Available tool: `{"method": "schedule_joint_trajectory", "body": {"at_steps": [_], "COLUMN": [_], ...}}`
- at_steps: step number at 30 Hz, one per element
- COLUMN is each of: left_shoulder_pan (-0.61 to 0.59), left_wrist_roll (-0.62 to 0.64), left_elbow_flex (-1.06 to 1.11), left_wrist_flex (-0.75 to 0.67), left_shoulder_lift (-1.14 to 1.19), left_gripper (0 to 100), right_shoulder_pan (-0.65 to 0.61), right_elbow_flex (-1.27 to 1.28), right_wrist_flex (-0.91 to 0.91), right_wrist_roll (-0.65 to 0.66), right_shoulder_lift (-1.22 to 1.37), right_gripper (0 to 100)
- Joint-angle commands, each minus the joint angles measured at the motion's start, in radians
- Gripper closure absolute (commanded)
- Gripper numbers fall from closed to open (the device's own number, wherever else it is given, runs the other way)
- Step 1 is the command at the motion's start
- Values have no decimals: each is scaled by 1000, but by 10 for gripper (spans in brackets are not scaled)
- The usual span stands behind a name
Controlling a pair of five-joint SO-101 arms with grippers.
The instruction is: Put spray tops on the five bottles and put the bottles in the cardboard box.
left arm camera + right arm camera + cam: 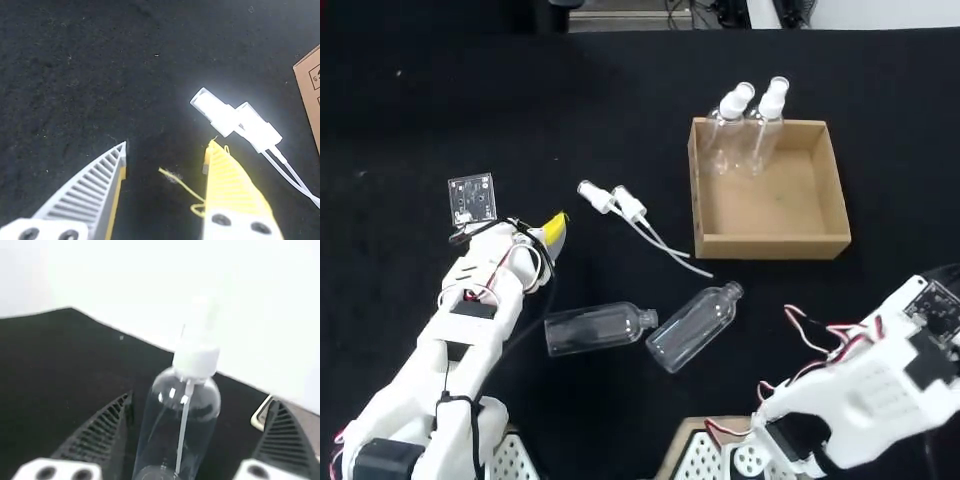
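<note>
Spray tops (612,203) centre frame between part-open left gripper (166,146) and cardboard box (770,245), two bottles (600,328) lying below, right gripper (200,399) spread around capped bottle (180,430).

bottles (763,140) in box (772,245), spray tops (612,203) left

Legible markings: none.
Cardboard box (310,100) carries dark printed marks on its outer wall, cut off at the view's edge, too partial to read.

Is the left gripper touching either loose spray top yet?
Apart. The high view shows bare table between the yellow fingertip of the left gripper and the nearer spray top.
</note>
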Motion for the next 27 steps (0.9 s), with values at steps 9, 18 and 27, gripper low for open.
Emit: {"method": "schedule_joint_trajectory", "body": {"at_steps": [9,18,27], "left_shoulder_pan": [16,19,16], "left_wrist_roll": [5,5,5], "left_elbow_flex": [-12,-13,-12], "left_wrist_flex": [-20,-20,-20], "left_shoulder_lift": [-26,-26,-26], "left_gripper": [750,750,750], "right_shoulder_pan": [9,14,-3], "right_elbow_flex": [361,216,225], "right_wrist_flex": [-14,858,1421], "right_wrist_roll": [11,120,126], "right_shoulder_lift": [-584,-1056,-1587], "right_gripper": [655,655,655]}}
